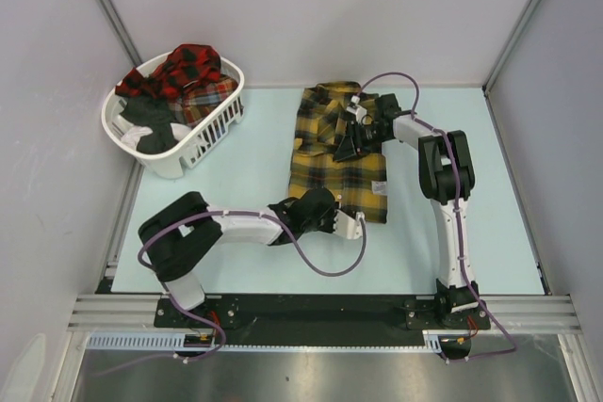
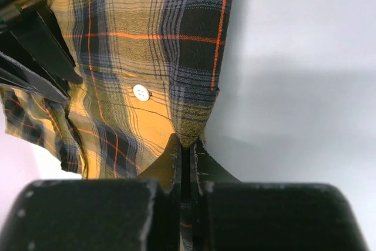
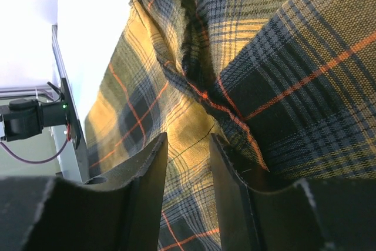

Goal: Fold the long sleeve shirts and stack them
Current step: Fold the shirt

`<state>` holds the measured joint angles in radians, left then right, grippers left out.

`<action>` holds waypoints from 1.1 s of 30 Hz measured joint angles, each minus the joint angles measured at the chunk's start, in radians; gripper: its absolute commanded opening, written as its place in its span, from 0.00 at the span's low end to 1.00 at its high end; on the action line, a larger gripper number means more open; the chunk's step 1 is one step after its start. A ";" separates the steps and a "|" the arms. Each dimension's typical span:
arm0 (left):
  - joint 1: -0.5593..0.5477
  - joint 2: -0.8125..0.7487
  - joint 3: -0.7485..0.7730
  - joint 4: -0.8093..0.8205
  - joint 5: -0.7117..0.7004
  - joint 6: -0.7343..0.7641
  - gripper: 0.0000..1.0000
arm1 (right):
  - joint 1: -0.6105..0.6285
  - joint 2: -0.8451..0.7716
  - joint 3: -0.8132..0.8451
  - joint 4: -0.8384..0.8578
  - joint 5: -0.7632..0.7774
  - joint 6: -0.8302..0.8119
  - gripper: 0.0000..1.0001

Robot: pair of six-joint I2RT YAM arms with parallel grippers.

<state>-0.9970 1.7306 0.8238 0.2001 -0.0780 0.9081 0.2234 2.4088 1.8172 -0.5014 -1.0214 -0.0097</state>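
Fold in hand: left pincer (image 2: 187, 148) clenched on yellow shirt (image 1: 320, 176) hem; right pincer (image 3: 185, 139) at its upper half, grip unclear. Next move, judged: lift hem toward collar.

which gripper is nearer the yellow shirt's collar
Right. The right gripper is on the shirt near its middle; the left gripper pinches the near hem.

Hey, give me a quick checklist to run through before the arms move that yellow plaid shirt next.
1. Left hand shut on the mustard-yellow plaid flannel shirt, at its near edge: ok.
2. Right hand gripping the shirt's middle: cannot tell; jaws apart, cloth at the gap.
3. Shirt wholly on the pale blue table: ok.
4. Red-and-black plaid shirts clear, in the white plastic basket: ok.
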 measured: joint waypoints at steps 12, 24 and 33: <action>-0.138 -0.270 0.117 -0.529 0.142 -0.284 0.00 | 0.024 -0.171 -0.132 -0.085 0.012 -0.053 0.39; -0.150 -0.294 0.323 -0.849 0.303 -0.497 0.00 | 0.093 -0.214 -0.327 -0.232 -0.032 -0.239 0.38; 0.048 -0.131 0.564 -0.968 0.375 -0.439 0.01 | 0.101 -0.213 -0.330 -0.320 -0.034 -0.356 0.32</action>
<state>-0.9489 1.5997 1.3880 -0.7677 0.2966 0.4686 0.3241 2.1956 1.4868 -0.8219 -1.0557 -0.3653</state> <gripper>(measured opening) 0.027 0.334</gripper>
